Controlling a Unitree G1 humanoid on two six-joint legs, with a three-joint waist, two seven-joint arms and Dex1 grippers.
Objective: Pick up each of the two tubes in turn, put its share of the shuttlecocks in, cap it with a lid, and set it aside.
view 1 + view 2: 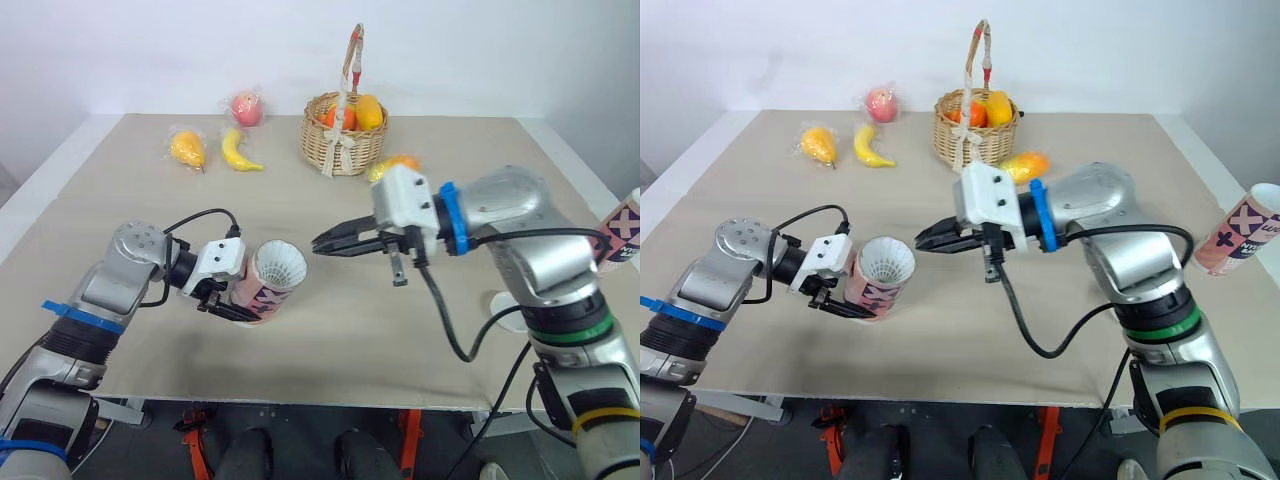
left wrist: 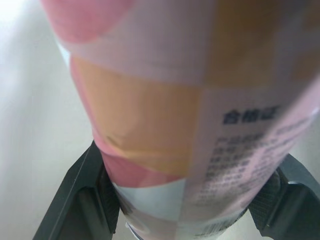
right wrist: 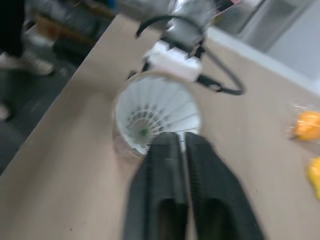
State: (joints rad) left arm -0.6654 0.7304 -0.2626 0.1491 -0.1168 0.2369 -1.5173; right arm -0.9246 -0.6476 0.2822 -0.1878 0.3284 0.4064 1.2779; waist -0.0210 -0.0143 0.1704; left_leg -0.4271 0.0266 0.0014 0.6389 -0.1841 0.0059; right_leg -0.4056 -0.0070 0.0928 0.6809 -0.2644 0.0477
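The left gripper (image 1: 237, 297) clamps the tube (image 1: 272, 282), held tilted near the table's (image 1: 120, 190) front edge, with a white shuttlecock (image 3: 155, 113) inside. The right gripper (image 1: 322, 243), fingers pressed together and empty, points at its mouth.

We bring both grippers to the pink patterned cardboard tube (image 1: 258, 296).
Our left gripper (image 1: 236, 297) clamps its body; our right gripper (image 1: 322, 243), jaws pressed together, points at its open mouth from just beside.

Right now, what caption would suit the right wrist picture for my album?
Right hand, fingers together, at the mouth of the tube, white shuttlecock inside, that the left hand grips.
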